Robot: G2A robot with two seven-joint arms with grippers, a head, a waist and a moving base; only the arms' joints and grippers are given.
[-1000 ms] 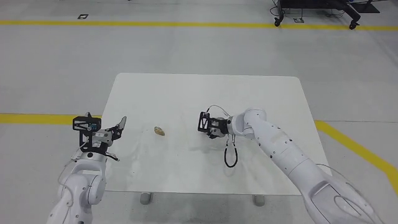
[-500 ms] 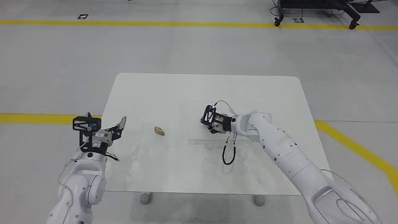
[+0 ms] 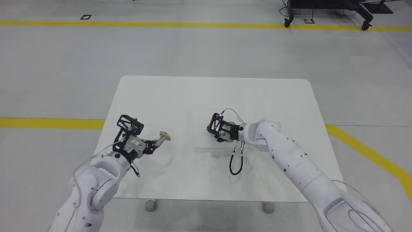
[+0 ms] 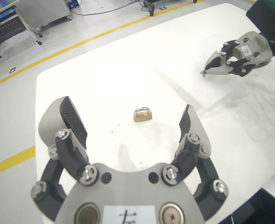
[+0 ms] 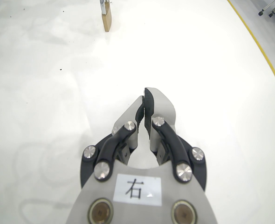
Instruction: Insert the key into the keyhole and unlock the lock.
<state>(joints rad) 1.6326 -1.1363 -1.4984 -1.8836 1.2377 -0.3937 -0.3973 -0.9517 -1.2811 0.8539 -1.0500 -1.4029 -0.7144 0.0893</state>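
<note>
At the near left of the table (image 3: 270, 96), the left gripper (image 4: 126, 105) is moving with fingers spread wide toward the brass padlock (image 4: 142, 115), while farther right the right gripper (image 5: 144, 94) is pinched together on a small tip, judged the key (image 4: 202, 73).

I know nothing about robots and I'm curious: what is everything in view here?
Table: one, white, on a grey floor.
Padlock: one, brass with a silver shackle, on the table ahead of the left gripper.
Key: apparently one, a small metal tip at the right gripper's fingertips.
Floor lines: yellow, beyond and beside the table.
Left gripper: one, grey and black, open.
Right gripper: one, grey and black, shut.
</note>
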